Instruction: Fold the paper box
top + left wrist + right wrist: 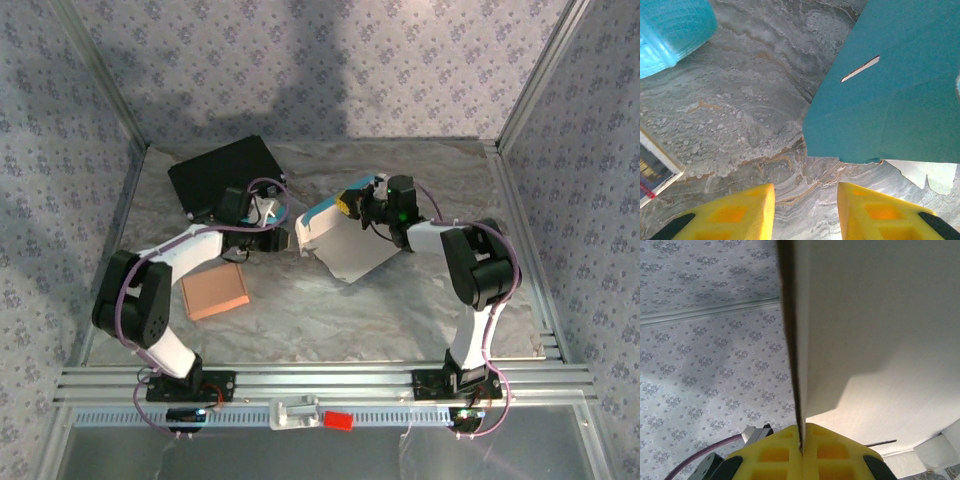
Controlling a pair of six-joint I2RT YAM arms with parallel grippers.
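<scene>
The paper box [345,250] lies partly unfolded in the middle of the table, teal outside and white inside. My right gripper [347,206] is at its far edge, and in the right wrist view that gripper [801,429] is shut on a thin upright panel of the paper box [865,315]. My left gripper [283,240] sits just left of the box. In the left wrist view it [805,188] is open over bare table, with nothing between its yellow fingers [747,210]. The box's teal panel [890,85], with a narrow slit, lies a little ahead of them.
A black box [225,172] sits at the back left. A flat brown cardboard square [215,292] lies front left. A light-blue basket [670,30] and a white-edged card [655,170] are to the left of my left gripper. Metal frame rails border the marbled table [400,310].
</scene>
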